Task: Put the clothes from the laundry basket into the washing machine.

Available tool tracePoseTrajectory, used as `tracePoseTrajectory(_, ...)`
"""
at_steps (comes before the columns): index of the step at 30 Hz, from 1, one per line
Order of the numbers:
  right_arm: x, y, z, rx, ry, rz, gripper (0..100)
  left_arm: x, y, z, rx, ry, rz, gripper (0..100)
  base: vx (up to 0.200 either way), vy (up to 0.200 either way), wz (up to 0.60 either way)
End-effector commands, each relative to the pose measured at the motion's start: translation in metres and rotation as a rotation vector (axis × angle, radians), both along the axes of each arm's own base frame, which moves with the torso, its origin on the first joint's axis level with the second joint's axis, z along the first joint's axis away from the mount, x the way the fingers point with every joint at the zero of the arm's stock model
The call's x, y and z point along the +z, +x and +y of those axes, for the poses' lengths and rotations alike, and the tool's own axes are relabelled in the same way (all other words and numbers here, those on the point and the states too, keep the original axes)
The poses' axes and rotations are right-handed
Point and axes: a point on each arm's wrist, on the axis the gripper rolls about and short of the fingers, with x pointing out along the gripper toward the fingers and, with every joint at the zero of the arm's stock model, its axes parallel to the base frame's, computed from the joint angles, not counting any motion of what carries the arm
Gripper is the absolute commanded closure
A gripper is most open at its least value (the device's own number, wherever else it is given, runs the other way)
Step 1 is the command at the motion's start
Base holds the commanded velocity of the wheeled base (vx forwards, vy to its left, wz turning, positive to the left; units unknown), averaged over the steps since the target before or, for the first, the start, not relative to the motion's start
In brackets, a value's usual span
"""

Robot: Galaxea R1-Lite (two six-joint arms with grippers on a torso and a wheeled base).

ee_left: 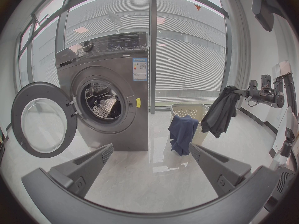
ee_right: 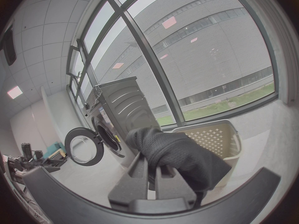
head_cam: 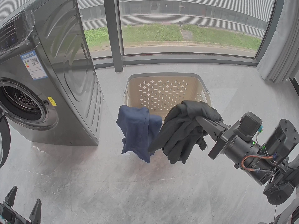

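Right pincer [head_cam: 201, 120] is gripping a black garment [head_cam: 182, 131]; a blue garment [head_cam: 137, 131] is draping the laundry basket [head_cam: 165, 76] rim at seven o'clock; left pincer [ee_left: 150, 147] is gaping.

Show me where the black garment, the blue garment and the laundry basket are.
black garment [head_cam: 180, 134], head view, its hanging folds
blue garment [head_cam: 137, 131], head view, middle of the draped cloth
laundry basket [head_cam: 162, 92], head view, its inner far wall

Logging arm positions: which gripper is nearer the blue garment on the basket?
Right. The right gripper holds a black garment beside the blue garment; the left gripper sits far back.
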Motion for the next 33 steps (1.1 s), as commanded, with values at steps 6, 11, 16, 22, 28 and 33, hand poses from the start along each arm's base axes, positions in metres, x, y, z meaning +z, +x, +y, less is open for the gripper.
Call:
tracePoseTrajectory(6, 0.0012, -0.0016, 0.0044, 0.016, 0.004, -0.005, 100, -0.0048, 0.0001, 0.0, -0.001, -0.001, 0.003, 0, 0.0, 0.033, 0.0)
tracePoseTrajectory(11, 0.0016, -0.0037, 0.0056, 0.024, 0.007, -0.005, 100, -0.0048, 0.0001, 0.0, -0.001, -0.001, 0.003, 0, 0.0, 0.2, 0.0)
tracePoseTrajectory(16, 0.0006, -0.0044, 0.0055, 0.026, 0.004, -0.002, 100, -0.0045, 0.0, 0.0001, 0.001, -0.006, 0.003, 0, 0.0, 0.2, 0.0)
tracePoseTrajectory(22, -0.0007, -0.0055, 0.0055, 0.029, -0.001, 0.003, 100, -0.0045, 0.0, 0.0001, 0.001, -0.006, 0.003, 0, 0.0, 0.2, 0.0)
tracePoseTrajectory(28, -0.0014, -0.0056, 0.008, 0.034, -0.001, 0.006, 100, -0.0045, 0.0, 0.0001, 0.001, -0.006, 0.003, 0, 0.0, 0.2, 0.0)
tracePoseTrajectory(33, 0.0005, -0.0031, 0.0061, 0.021, 0.004, -0.001, 100, -0.0045, 0.0, 0.0001, 0.001, -0.006, 0.003, 0, 0.0, 0.2, 0.0)
